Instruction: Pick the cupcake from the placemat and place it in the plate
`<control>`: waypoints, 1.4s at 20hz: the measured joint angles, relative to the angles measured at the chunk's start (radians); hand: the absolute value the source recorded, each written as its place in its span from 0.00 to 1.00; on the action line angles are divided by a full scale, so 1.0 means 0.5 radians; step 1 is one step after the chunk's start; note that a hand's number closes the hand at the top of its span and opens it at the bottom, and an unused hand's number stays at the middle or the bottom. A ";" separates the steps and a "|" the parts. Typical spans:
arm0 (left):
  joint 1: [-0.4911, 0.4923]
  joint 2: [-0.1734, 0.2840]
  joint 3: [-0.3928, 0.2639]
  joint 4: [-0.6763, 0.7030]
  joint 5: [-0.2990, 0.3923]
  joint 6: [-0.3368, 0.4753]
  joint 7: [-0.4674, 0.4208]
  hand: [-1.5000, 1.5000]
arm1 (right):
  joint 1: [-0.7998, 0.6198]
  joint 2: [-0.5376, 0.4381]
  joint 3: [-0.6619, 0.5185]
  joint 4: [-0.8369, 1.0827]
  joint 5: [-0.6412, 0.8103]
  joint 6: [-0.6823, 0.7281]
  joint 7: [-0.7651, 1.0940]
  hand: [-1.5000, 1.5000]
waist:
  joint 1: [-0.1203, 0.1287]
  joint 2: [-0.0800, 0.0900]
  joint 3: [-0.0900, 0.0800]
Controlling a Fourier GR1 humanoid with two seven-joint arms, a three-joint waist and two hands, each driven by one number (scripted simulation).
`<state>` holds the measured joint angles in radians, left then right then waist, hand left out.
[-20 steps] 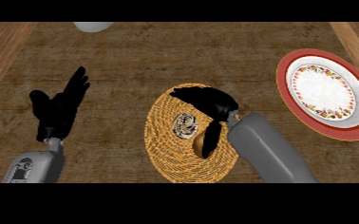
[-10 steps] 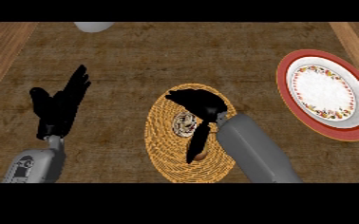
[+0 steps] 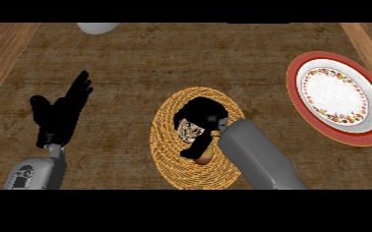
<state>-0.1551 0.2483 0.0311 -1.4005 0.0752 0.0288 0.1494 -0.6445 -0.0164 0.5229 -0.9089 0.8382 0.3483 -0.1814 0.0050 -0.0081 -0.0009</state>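
The cupcake (image 3: 190, 130), with a pale patterned wrapper, sits near the middle of the round woven placemat (image 3: 166, 150). My right hand (image 3: 202, 112) is down over it, fingers curled across its far side and thumb along its near side, hiding much of it. The cupcake rests on the mat. The plate (image 3: 298, 76), white with a floral ring and a red rim, lies at the right edge, well apart from the hand. My left hand (image 3: 61, 111) rests open at the left, fingers up.
A white rounded object (image 3: 98, 27) shows at the top edge, left of centre. Wooden strips border the brown counter at the far left and far right. Bare counter lies between the placemat and the plate.
My right hand has slid left across the placemat and come down over the cupcake, curling round it. The left hand has not moved.
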 measured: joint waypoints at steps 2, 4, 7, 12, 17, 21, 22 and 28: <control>-0.024 0.001 0.017 0.012 0.000 -0.012 0.015 0.50 | -0.026 0.006 0.043 0.044 -0.051 -0.061 -0.002 1.00 | 0.006 0.000 0.000; -0.053 -0.022 0.012 0.024 -0.027 0.010 0.026 0.50 | 0.009 0.013 0.072 -0.007 -0.086 -0.080 0.017 1.00 | 0.004 0.000 0.000; -0.026 -0.019 0.037 -0.011 -0.023 -0.013 0.038 0.50 | 0.055 0.022 0.028 -0.031 -0.052 -0.136 -0.032 1.00 | 0.003 0.002 0.003; -0.023 0.000 0.069 -0.012 -0.019 -0.026 0.046 0.50 | 0.157 -0.002 -0.083 -0.139 -0.004 -0.360 0.203 1.00 | -0.019 0.004 0.002; 0.027 0.018 0.098 -0.032 -0.011 -0.026 0.041 0.50 | 0.281 -0.118 -0.281 -0.337 0.057 -0.599 0.544 1.00 | -0.057 -0.004 0.001; 0.039 -0.004 0.097 -0.019 -0.025 -0.001 0.035 0.50 | 0.349 -0.163 -0.373 -0.649 0.173 -0.877 0.744 1.00 | -0.088 -0.012 0.000; 0.044 -0.015 0.091 -0.017 -0.030 0.005 0.027 0.50 | 0.359 -0.184 -0.398 -0.728 0.212 -0.945 0.786 1.00 | -0.092 -0.013 0.000; 0.054 -0.014 0.090 -0.046 -0.025 -0.014 0.024 0.50 | 0.499 -0.303 -0.556 -1.226 0.424 -1.136 1.119 1.00 | -0.079 -0.008 0.000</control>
<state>-0.1282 0.2413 0.0762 -1.4235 0.0625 0.0220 0.1616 -0.3952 -0.1681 0.2451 -1.5221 1.0504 -0.2197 0.3781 -0.0345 -0.0120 -0.0008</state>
